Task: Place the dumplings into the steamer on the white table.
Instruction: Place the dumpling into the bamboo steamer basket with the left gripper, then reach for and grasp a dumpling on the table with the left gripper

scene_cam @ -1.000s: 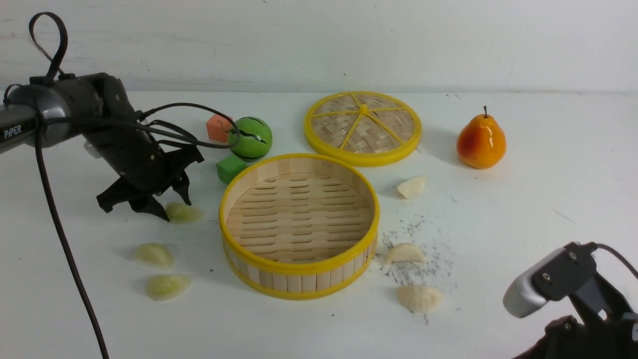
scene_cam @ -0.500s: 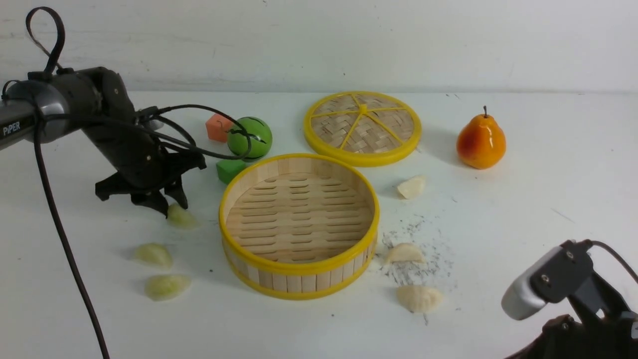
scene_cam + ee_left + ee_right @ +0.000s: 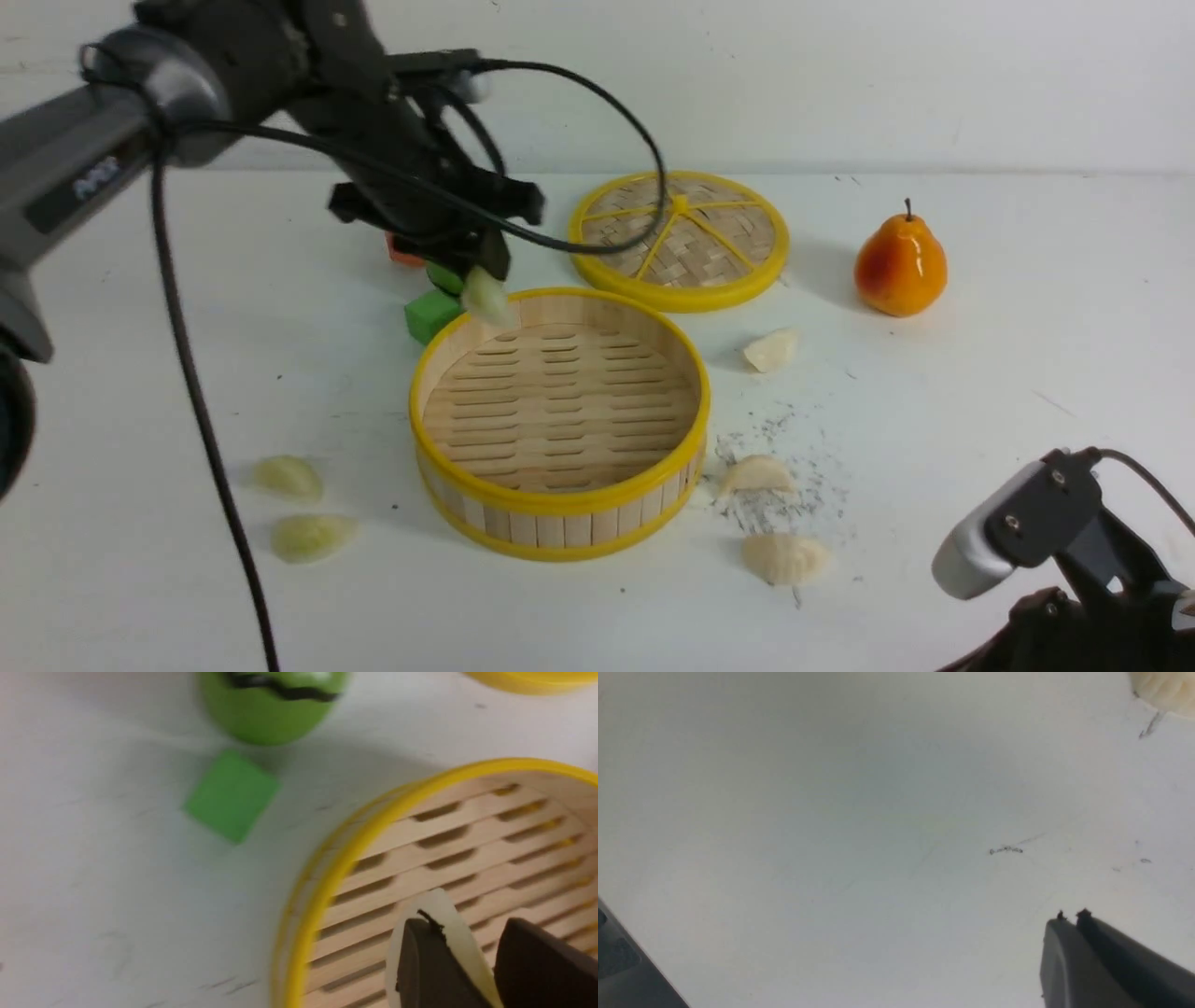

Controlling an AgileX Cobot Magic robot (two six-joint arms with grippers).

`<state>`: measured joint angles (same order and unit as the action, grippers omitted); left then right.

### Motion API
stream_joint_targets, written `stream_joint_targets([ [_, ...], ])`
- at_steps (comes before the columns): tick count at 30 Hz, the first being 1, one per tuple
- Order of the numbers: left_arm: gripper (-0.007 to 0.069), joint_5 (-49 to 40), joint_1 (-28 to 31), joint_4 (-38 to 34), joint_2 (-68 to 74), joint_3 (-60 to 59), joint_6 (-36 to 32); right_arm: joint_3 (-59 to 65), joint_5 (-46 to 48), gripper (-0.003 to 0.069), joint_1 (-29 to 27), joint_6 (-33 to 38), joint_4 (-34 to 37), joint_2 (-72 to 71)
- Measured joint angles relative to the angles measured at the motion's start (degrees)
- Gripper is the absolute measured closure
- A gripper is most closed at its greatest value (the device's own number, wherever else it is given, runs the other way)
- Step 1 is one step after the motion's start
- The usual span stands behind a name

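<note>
We see a broad white scuffed tabletop [image 3: 1027,373] carrying everything.

The left arm [image 3: 112,140] comes in high from the left, well off the tabletop. The left end effector [image 3: 481,271] is pinching one pale green translucent crescent dumpling [image 3: 486,299] between its dark fingers [image 3: 430,961]. That held dumpling hangs in the air at the far-left edge of the round shallow bamboo steamer with yellow rims [image 3: 560,509]. Our left wrist view puts it just inside the rim, above the slatted floor.

The right arm [image 3: 1055,551] sits low at the near right. The right end effector [image 3: 1071,915] has its jaws pressed together on nothing, above the tabletop.

The steamer stands upright mid-tabletop. A flat woven yellow-rimmed lid [image 3: 679,238] lies behind it to the right, apart from it. An orange-yellow pear [image 3: 901,266] stands upright right of the lid. A green ball with a black jagged line [image 3: 273,704] sits behind the steamer's left side. A small green cube [image 3: 431,315] is just beside the steamer's far-left wall. A small orange cube [image 3: 400,254] barely shows behind the end effector.

We count five more dumplings, all on the tabletop outside the steamer.
- Left of the steamer: far pale green dumpling [image 3: 288,476] and near pale green dumpling [image 3: 313,537].
- Right of the steamer: far cream-white dumpling [image 3: 771,350], middle cream-white dumpling [image 3: 758,474] close to the wall, and near cream-white dumpling [image 3: 785,557].
</note>
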<state>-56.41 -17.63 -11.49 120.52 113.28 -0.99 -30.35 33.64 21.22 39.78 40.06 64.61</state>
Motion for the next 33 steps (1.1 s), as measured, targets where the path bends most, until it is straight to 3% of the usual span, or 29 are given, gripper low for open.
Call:
stream_joint_targets([
  [4, 0.0443, 2.5, -5.3, 8.3, 5.2, 0.1, -0.4, 0.0, 0.1, 0.0627, 0.0, 0.0, 0.0, 0.0],
  [10, 0.0447, 2.9, -7.7, 15.4, 8.3, 0.0, -0.2, 0.0, 0.9, 0.0621, 0.0, 0.0, 0.3, 0.0],
  [17, 0.0265, -0.1, -7.8, 17.4, 7.5, 0.0, 9.5, 0.0, 1.4, 0.0619, 0.0, 0.0, 0.5, 0.0],
  [23, 0.0246, -10.3, -7.8, 18.6, -1.5, -0.8, 13.2, 0.0, 1.4, 0.0619, 0.0, 0.0, 1.4, 0.0],
  [28, 0.0274, -12.3, -7.8, 16.9, -10.9, -11.4, 13.7, 0.0, 1.5, 0.0617, 0.0, 0.0, 2.0, 0.0],
  [33, 0.0303, 0.0, -3.5, 16.6, -22.0, -33.2, 20.2, 0.0, 1.6, 0.0618, 0.0, 0.6, 2.3, 0.0],
])
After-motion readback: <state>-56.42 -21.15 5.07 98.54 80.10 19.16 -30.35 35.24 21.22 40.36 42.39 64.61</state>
